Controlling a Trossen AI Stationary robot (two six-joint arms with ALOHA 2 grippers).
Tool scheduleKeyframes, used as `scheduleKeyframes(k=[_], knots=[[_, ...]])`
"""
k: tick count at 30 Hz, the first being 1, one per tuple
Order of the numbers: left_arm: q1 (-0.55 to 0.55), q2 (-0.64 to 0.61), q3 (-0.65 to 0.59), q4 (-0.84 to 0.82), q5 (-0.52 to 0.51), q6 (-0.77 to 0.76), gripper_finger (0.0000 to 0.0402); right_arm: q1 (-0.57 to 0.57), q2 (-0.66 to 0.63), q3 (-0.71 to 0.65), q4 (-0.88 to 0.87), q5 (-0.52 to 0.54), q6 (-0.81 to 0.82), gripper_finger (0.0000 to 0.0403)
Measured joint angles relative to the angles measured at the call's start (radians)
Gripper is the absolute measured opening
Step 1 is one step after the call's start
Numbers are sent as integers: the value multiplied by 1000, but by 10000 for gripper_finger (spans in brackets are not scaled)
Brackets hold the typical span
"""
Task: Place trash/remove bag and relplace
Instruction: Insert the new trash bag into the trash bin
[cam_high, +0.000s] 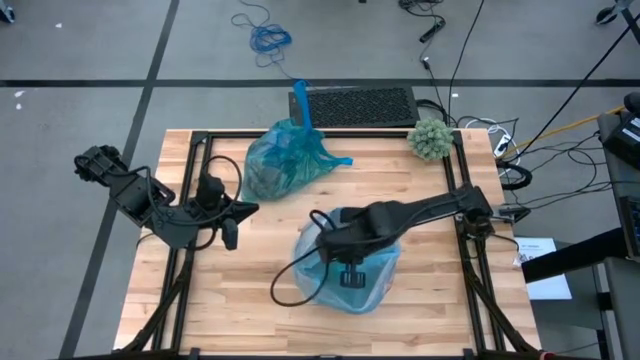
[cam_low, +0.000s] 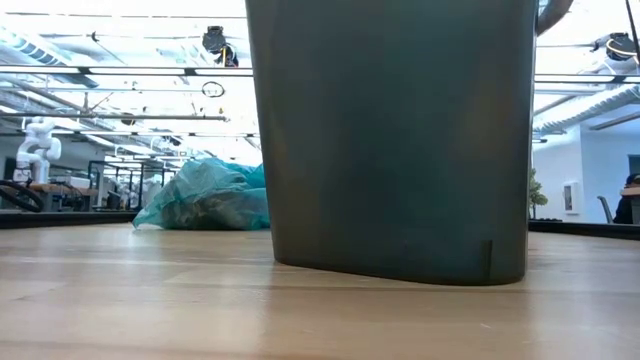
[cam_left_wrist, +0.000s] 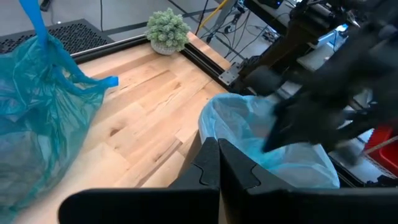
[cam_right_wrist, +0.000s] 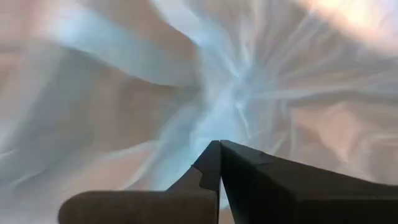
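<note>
Right gripper (cam_right_wrist: 219, 163) is down inside the bin (cam_low: 395, 140), fingers pinched together on nothing, pale blue liner (cam_high: 385, 270) all around it. That liner looks thin, slick and floppy: it should weigh next to nothing, and the rolled rim is the place to pinch it. The full bag (cam_high: 285, 160), teal and crinkled, drawstring loops sticking out, sits toward the table's (cam_high: 420, 200) far edge, clear of the bin; no loose trash in sight. Left gripper (cam_high: 232, 222), fingers closed and empty, waits left of the bin.
</note>
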Motion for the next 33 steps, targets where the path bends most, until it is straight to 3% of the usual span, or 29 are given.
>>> scheduleKeyframes(k=[3, 6, 12, 21, 24, 29, 33], knots=[[-1, 0, 0, 0, 0, 1, 0, 19, -10, 112, -21, -2, -74, 0], [-1, 0, 0, -3, 1, 5, 0, 33, -9, 138, -26, -2, -156, 0], [-7, 0, 0, -10, 2, 8, 0, 38, 7, 5, -21, 7, -267, 0], [-21, 0, 0, -39, 4, 1, 0, 20, 3, -175, 103, -19, -243, 0], [-20, 0, 0, -38, 4, 0, 0, 17, 2, -150, 83, -1, -232, 0], [-20, 0, 0, -38, 4, 0, 0, 11, -5, 10, -5, 7, -153, 0], [-21, 0, 0, -37, 0, 0, 0, -6, -3, 46, 28, 14, -96, 0]])
